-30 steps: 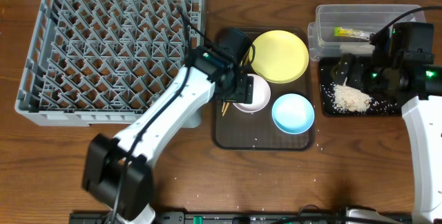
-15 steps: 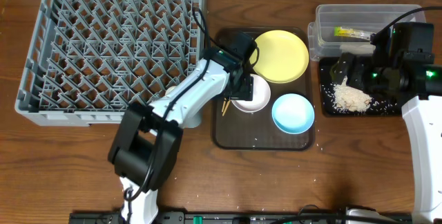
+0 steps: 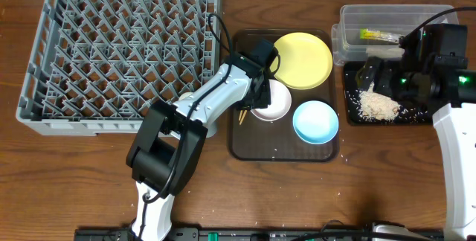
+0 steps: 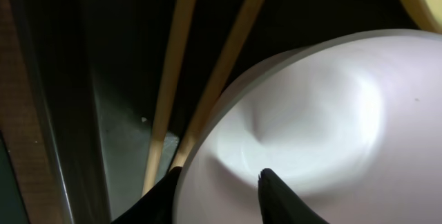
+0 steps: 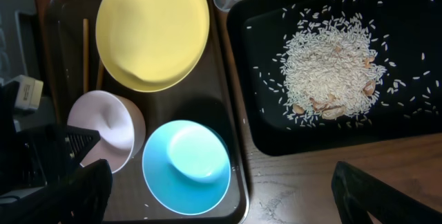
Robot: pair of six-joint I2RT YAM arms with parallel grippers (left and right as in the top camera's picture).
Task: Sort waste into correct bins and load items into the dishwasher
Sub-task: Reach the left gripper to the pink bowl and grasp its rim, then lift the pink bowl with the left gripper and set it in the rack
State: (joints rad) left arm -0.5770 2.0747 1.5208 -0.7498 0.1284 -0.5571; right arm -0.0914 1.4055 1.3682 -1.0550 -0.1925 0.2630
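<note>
My left gripper point(image 3: 257, 92) point(image 4: 217, 175) is down at the left rim of the white bowl point(image 3: 274, 101) point(image 4: 311, 113) on the brown tray point(image 3: 282, 152). One finger point(image 4: 162, 193) touches the outer wall and the other finger point(image 4: 280, 196) sits inside; a firm clamp is not visible. Two wooden chopsticks point(image 4: 173, 58) point(image 3: 242, 114) lie just left of the bowl. The yellow plate point(image 3: 300, 60) point(image 5: 152, 27) and light blue bowl point(image 3: 315, 121) point(image 5: 186, 166) share that tray. My right gripper point(image 3: 370, 77) point(image 5: 221, 182) hangs open and empty, high above the black tray point(image 3: 416, 116) holding rice point(image 3: 378, 105) point(image 5: 328, 68).
The grey dish rack point(image 3: 119, 47) fills the left of the table, its corner close to my left arm. A clear tub point(image 3: 349, 18) at the back right holds a yellow-green wrapper point(image 3: 378, 36). Stray grains dot the wood near the front edge.
My left arm swung in closer to the tray, and its fingers narrowed around the white bowl's rim. The right arm and the dishes stayed put.
</note>
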